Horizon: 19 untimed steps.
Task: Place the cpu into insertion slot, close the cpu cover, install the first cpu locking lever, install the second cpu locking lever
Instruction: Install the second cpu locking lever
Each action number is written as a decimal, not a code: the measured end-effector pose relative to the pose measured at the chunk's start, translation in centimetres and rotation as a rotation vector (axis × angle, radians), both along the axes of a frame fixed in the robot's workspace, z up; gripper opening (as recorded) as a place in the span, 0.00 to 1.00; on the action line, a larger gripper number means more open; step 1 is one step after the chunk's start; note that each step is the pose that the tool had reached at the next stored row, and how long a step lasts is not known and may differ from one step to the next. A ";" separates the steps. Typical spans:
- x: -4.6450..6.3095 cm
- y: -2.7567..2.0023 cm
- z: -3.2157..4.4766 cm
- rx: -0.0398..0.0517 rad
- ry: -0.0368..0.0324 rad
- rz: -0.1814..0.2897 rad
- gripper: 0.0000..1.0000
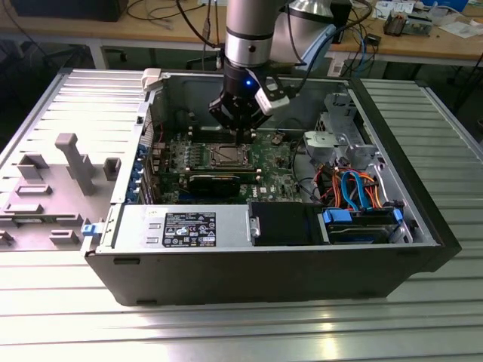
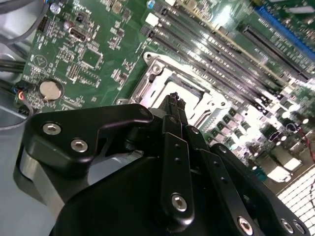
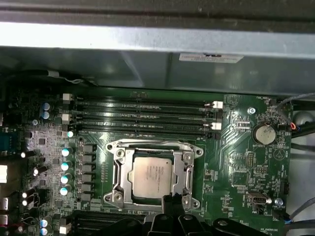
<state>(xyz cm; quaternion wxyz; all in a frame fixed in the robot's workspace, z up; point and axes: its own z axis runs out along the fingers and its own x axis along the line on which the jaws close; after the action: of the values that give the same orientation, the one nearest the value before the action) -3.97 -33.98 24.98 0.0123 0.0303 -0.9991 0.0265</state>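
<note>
STEP: cover closing | cpu (image 3: 153, 177) seated in slot (image 3: 120, 169) | pincer (image 2: 173, 101) closed, empty, at cover (image 3: 188, 172) edge | press level, avoid chip.

1. A ribbed, silvery metal work surface (image 1: 249, 332) spreads across the foreground in the exterior view, catching bright reflections.
2. A grey moulded panel (image 1: 45, 188) with raised blocks lies flat on the exterior view's left.
3. A long wooden bench (image 1: 423, 47) runs along the back, strewn with cables (image 1: 162, 9) and small boxes (image 1: 407, 21).
4. The lighting is even and bright, from overhead.
</note>
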 end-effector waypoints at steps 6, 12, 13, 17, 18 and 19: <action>0.0 -1.48 0.00 -0.0072 0.0055 0.000 0.11; 0.0 -2.23 0.00 -0.0141 0.0102 0.000 0.11; 0.0 -2.24 0.00 -0.0140 0.0102 0.000 0.11; -0.1 -2.53 0.00 0.0092 0.0101 0.001 0.11; -0.1 -2.73 0.00 0.0110 0.0101 0.001 0.11; -0.2 -2.89 0.00 0.0112 0.0101 0.002 0.11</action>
<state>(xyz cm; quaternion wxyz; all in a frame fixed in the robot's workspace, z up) -4.17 -36.87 24.98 0.0171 0.0313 -0.9992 0.0207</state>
